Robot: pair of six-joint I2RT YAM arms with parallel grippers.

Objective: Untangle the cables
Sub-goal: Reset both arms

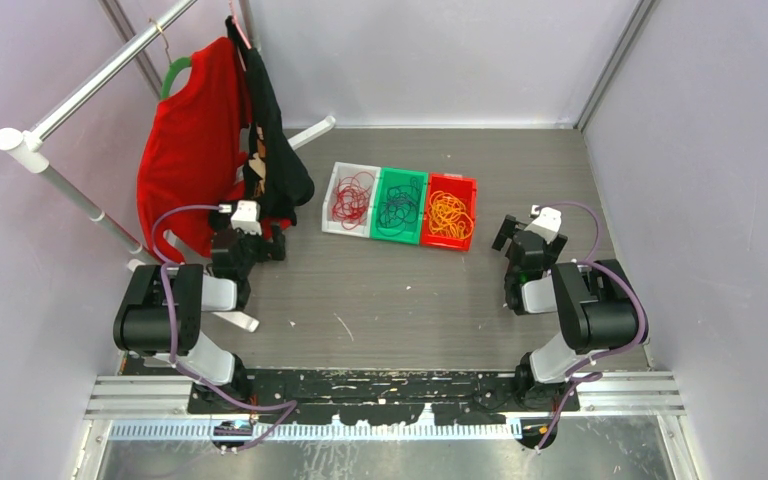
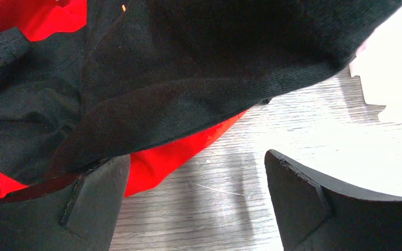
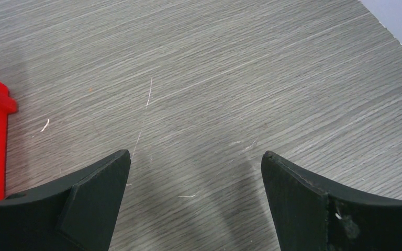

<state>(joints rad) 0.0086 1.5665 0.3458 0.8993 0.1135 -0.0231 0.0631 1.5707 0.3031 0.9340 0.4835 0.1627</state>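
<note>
Top external view: we record the cables point(image 1: 449, 214), sorted by colour in three bins point(image 1: 396, 238), lying between and ahead of both pairs of fingers point(image 3: 314, 209) and touching neither, the left gripper point(image 1: 272, 245) and right gripper point(image 1: 506, 232) both spread wide, empty, the left's by a black garment point(image 2: 188, 63).

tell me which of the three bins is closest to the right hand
The red bin with the orange cables, at the right end of the row. The green bin and white bin sit further left, away from the right hand.
</note>
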